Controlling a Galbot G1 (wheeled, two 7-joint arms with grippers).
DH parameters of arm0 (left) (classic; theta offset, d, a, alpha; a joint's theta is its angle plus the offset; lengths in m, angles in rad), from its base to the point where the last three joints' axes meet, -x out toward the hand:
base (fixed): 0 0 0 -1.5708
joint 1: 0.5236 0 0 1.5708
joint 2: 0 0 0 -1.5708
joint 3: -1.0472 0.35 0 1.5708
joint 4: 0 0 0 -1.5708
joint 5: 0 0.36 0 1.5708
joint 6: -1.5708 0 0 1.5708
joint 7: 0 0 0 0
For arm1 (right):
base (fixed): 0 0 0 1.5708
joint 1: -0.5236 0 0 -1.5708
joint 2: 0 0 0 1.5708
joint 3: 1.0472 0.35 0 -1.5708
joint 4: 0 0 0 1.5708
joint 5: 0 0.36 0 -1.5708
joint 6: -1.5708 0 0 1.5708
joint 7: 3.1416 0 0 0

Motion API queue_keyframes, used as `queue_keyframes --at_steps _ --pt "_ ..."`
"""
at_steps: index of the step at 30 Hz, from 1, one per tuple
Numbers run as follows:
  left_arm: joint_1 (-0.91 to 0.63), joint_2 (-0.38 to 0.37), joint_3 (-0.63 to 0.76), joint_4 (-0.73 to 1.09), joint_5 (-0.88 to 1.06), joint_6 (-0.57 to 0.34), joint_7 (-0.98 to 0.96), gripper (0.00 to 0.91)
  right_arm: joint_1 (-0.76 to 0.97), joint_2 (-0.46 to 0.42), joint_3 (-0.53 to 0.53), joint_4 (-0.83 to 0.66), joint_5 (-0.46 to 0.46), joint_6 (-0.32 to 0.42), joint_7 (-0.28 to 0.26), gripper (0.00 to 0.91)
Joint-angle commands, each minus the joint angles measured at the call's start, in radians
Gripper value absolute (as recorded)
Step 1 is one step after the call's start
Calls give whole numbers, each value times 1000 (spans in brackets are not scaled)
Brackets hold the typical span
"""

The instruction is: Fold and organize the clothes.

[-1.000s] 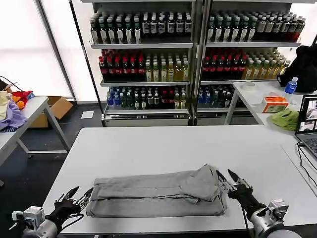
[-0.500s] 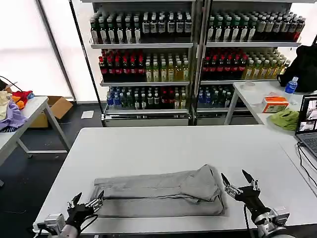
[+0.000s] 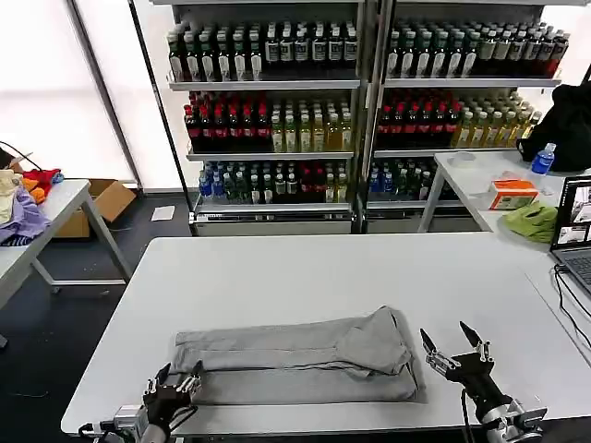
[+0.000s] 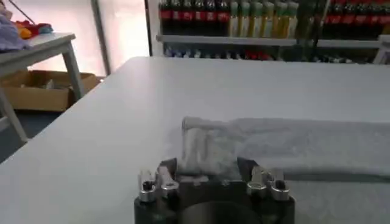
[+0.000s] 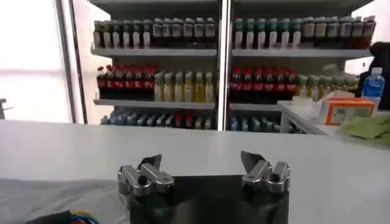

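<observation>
Our shirt looks soft and floppy, so we should grab its ends. Left gripper is closing at the shirt's left end; right gripper is open, holding nothing.

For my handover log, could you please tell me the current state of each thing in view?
Grey shirt: folded into a long band, flat on the white table.
Left tool: closing, at the shirt's left end.
Right tool: open, beside the right end, apart.
Laptop: open, screen lit.
</observation>
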Motion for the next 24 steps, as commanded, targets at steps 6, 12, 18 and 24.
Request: queue_keyframes --at_steps 6,12,18,24 --pt "2 -7 -6 22 22 -37 116 0 -19 8 7 12 37 18 6 907" --pt "-9 3 -47 22 -24 -31 127 10 -22 -7 22 27 59 18 7 907" --pt "-18 53 -282 -15 -113 -10 222 10 -24 -14 27 31 67 19 10 907" --pt "-37 211 -560 22 -126 25 344 0 -11 -18 16 36 69 16 17 907"
